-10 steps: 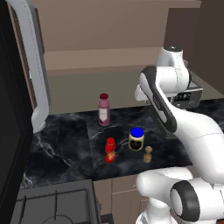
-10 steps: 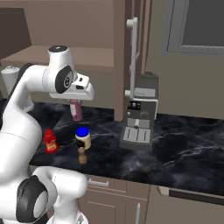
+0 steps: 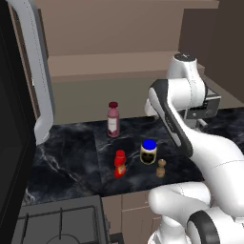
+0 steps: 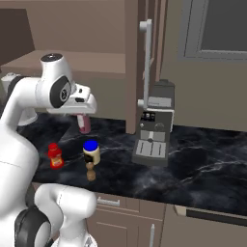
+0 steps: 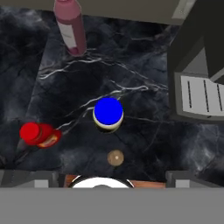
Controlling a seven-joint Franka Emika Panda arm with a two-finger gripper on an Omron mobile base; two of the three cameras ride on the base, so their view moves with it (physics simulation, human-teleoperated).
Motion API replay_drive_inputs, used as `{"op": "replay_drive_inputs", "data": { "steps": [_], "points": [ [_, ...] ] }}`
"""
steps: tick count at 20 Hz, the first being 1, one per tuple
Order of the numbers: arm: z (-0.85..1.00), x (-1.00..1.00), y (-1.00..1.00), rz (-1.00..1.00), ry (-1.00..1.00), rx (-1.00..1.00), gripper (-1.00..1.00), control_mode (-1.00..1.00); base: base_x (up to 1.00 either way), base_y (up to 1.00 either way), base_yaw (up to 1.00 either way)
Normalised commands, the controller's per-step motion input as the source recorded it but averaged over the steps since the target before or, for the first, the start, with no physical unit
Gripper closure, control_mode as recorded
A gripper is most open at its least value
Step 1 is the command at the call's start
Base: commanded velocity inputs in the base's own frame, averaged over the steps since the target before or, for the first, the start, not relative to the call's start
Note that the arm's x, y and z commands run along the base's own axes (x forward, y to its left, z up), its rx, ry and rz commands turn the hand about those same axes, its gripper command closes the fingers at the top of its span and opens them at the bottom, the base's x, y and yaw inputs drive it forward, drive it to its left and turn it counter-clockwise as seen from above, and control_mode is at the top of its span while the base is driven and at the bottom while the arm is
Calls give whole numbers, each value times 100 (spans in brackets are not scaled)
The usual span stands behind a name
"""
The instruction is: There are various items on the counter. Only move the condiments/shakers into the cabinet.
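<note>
A: Reading any of the labels? The small red squeeze bottle with the yellow label and the taller pink bottle with a dark red cap both carry one.

B: Both are too blurred; no brand or word can be made out. The cream jar with a blue lid has a dark band under the lid, also unreadable.

A: How do the things stand?

B: All four are upright on the black marble counter with white veins, long axes vertical. In the hand view you look almost straight down on their caps.

A: And relative to the pincer?

B: Its two dark finger tips sit wide apart at the bottom of the hand view, released, nothing between them. The tiny brown wooden shaker is just ahead of it and below; the jar comes next, close beyond the shaker. The red bottle stands off to one side, apart from the jar. The pink bottle is farthest ahead, and the grey coffee machine is on the other side.

A: The cabinet?

B: The tan-brown wall compartment with its beige shelf board is above the counter, its tan-brown door swung open.

A: Anything changed from half a second ago?

B: The bottles, jar and shaker stand where they did. The arm's pose has shifted slightly.
</note>
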Motion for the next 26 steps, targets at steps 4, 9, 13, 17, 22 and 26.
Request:
{"op": "replay_drive_inputs", "data": {
  "steps": [4, 9, 13, 17, 22, 26],
  "points": [
    [-16, -4, 55, 0, 0, -9, -100, -100, 0, 0, 0],
    [-19, 0, 51, -6, 1, -4, -100, -100, 0, 0, 0],
    [-29, 0, 29, -14, -5, -1, -100, -100, 0, 0, 0],
    [-31, 0, 37, -22, -17, 0, -100, -100, 0, 0, 0],
    [-37, 0, 51, -25, -21, 0, -100, -100, 0, 0, 0],
    [-42, 7, 48, -23, -16, 0, -100, -100, 0, 0, 0]
  ]
}}
